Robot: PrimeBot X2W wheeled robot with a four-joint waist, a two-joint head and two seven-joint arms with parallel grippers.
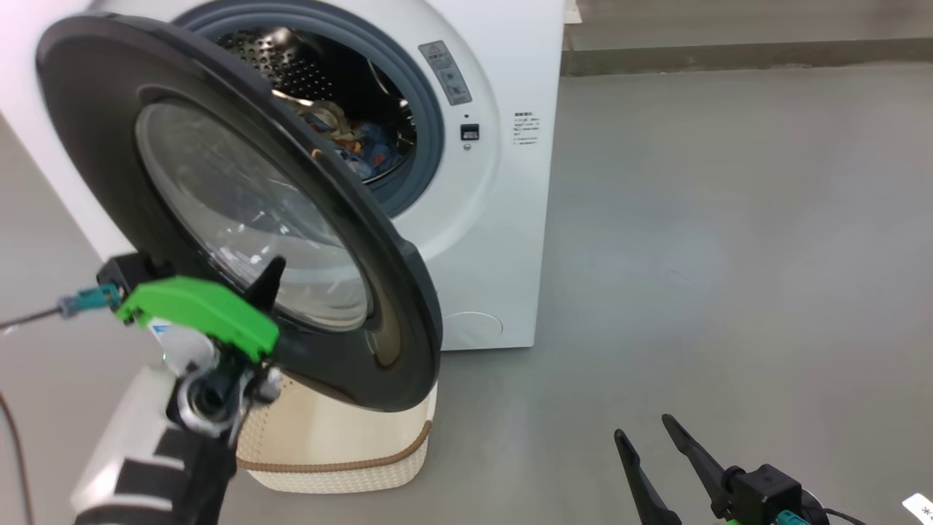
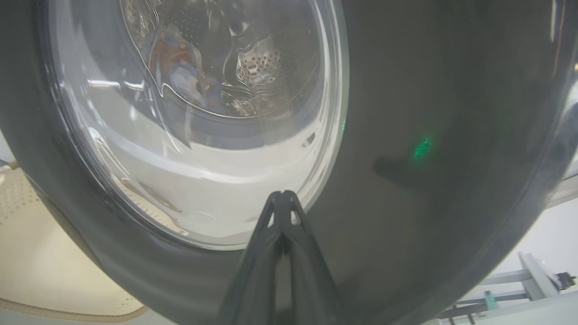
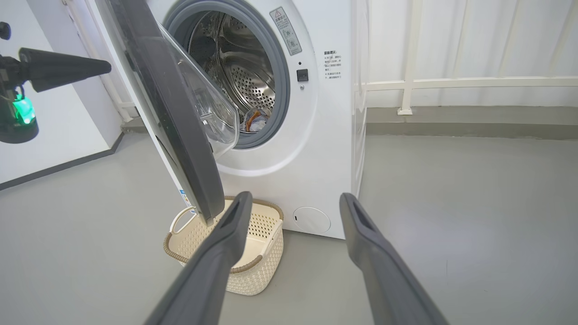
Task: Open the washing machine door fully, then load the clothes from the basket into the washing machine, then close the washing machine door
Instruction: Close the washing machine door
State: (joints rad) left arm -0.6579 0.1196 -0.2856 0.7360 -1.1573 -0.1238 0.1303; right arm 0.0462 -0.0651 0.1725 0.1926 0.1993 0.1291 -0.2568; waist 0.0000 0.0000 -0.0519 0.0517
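Note:
The white washing machine (image 1: 496, 219) (image 3: 316, 158) stands with its black-rimmed door (image 1: 393, 292) (image 2: 429, 203) (image 3: 171, 113) swung about halfway out. The clothes (image 1: 357, 142) (image 3: 255, 119), blue and orange, lie inside the steel drum, and show through the glass (image 2: 180, 67). The cream basket (image 1: 335, 445) (image 3: 266, 253) sits on the floor under the door, and its visible part holds nothing. My left gripper (image 1: 270, 273) (image 2: 282, 196) (image 3: 106, 67) is shut, its tip at the door's outer face by the window's lower edge. I cannot tell if it touches. My right gripper (image 1: 649, 441) (image 3: 295, 203) hangs open and holds nothing, off to the right of the basket.
Bare grey floor (image 1: 729, 255) stretches to the right of the washer. A white railing (image 3: 451, 83) and wall run behind it. A round flap (image 3: 311, 220) sits low on the washer's front. A thin cable (image 1: 29, 317) trails off the left arm.

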